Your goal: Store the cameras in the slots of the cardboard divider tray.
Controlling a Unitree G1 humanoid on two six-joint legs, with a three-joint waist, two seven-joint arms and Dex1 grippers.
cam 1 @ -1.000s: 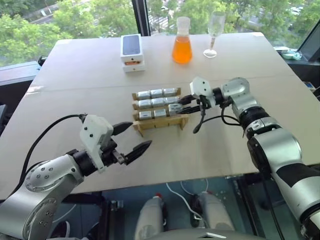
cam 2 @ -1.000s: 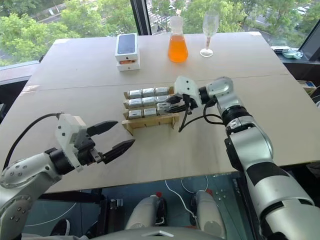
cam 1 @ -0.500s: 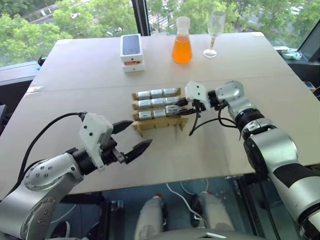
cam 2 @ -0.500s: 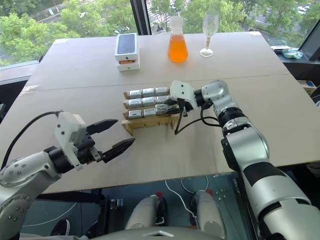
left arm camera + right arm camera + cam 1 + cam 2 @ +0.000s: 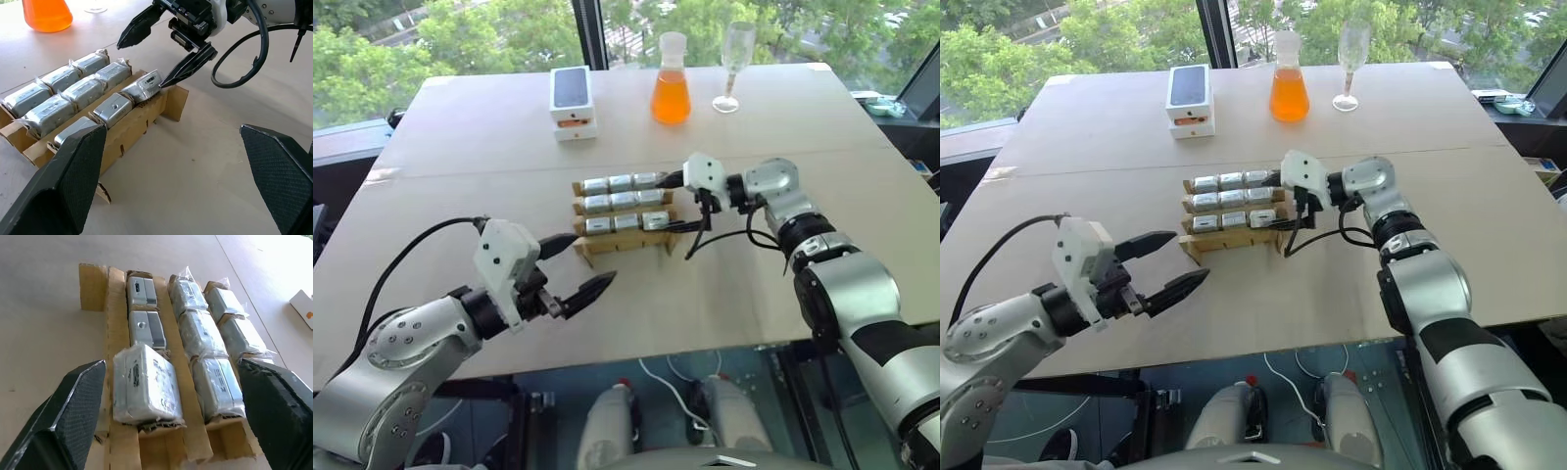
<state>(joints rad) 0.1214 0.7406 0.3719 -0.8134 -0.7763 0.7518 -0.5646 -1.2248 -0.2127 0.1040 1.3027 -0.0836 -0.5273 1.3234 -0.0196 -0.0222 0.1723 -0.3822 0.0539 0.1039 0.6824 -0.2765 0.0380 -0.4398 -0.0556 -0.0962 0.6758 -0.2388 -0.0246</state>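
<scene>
Cardboard tray (image 5: pixel 625 238) sits mid-table, three rows of slots, all nine filled with cameras (image 5: pixel 621 201). Right gripper (image 5: pixel 674 203) at the tray's right end — fingers spread wide, the near finger's tip touching the last camera (image 5: pixel 145 84) in the near row, which sits tilted in its slot. Left gripper (image 5: pixel 578 265) hovers near the tray's front-left — fingers apart, holding nothing.

A tan cardboard divider tray (image 5: pixel 625 242) of thin strips sits at the centre of the left eye view. Nine small silver-grey boxy metal cameras (image 5: pixel 622 200), several in clear wrap, fill its slots in three rows of three, the nearest row's right-hand one tilted.
</scene>
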